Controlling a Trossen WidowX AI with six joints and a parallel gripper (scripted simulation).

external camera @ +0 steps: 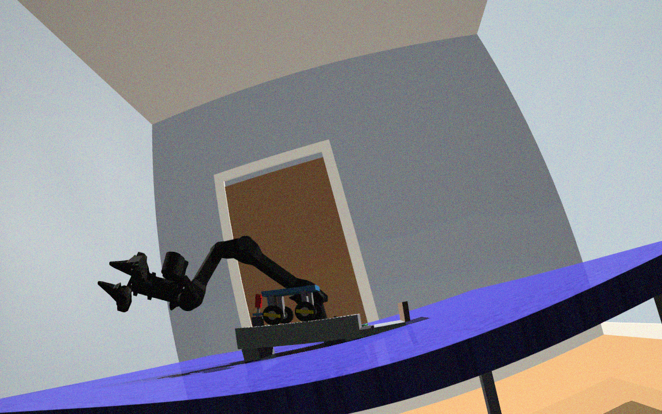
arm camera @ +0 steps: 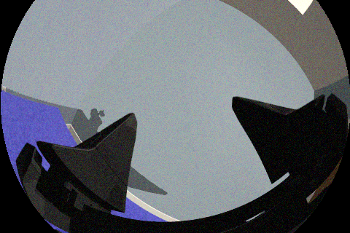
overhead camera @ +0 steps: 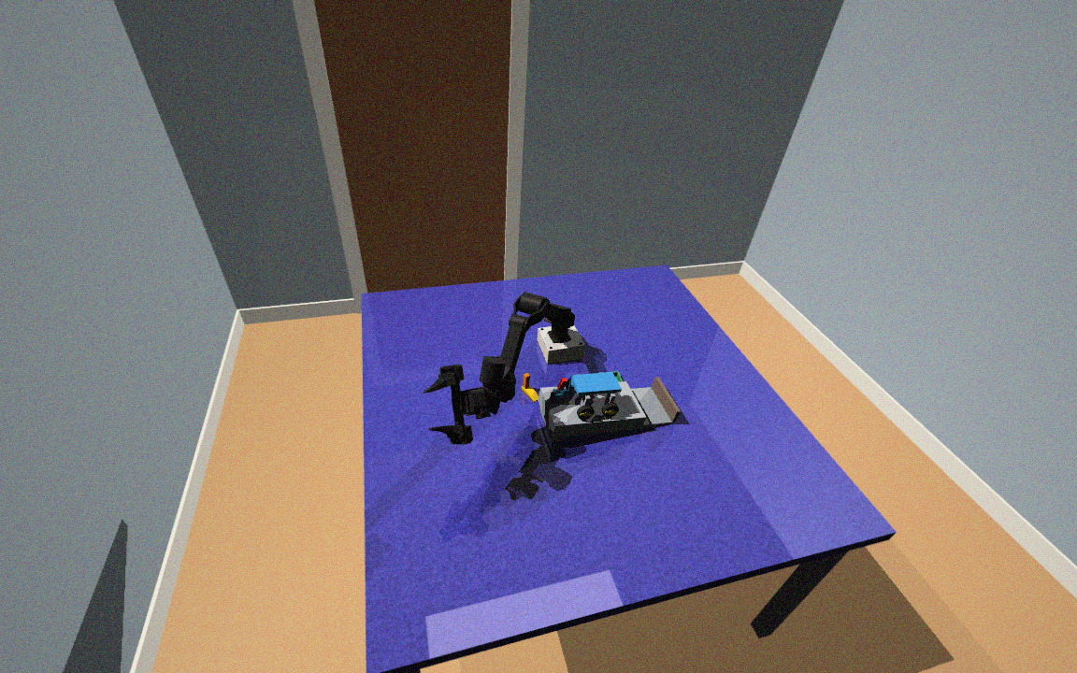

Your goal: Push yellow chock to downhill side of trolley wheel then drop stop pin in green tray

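Observation:
The trolley (overhead camera: 595,383) (external camera: 291,290) has a blue top and dark wheels and stands on the grey ramp (overhead camera: 563,417) (external camera: 297,333). The red-headed stop pin (overhead camera: 563,383) (external camera: 258,300) stands upright at its uphill end, on the left in the top and exterior views. The yellow chock (overhead camera: 530,393) with its orange handle is just beyond the ramp's uphill end in the top view; the exterior view does not show it. A bit of the green tray (overhead camera: 618,376) shows behind the trolley. My gripper (overhead camera: 428,409) (external camera: 104,272) (arm camera: 185,110) is wide open and empty, raised left of the ramp, away from trolley and chock.
A brown end board (overhead camera: 665,399) (external camera: 404,311) stands at the ramp's low end, on the right. The arm's white base (overhead camera: 561,344) stands behind the trolley on the blue table (overhead camera: 693,502). The wrist view shows mainly walls, with some table at the left.

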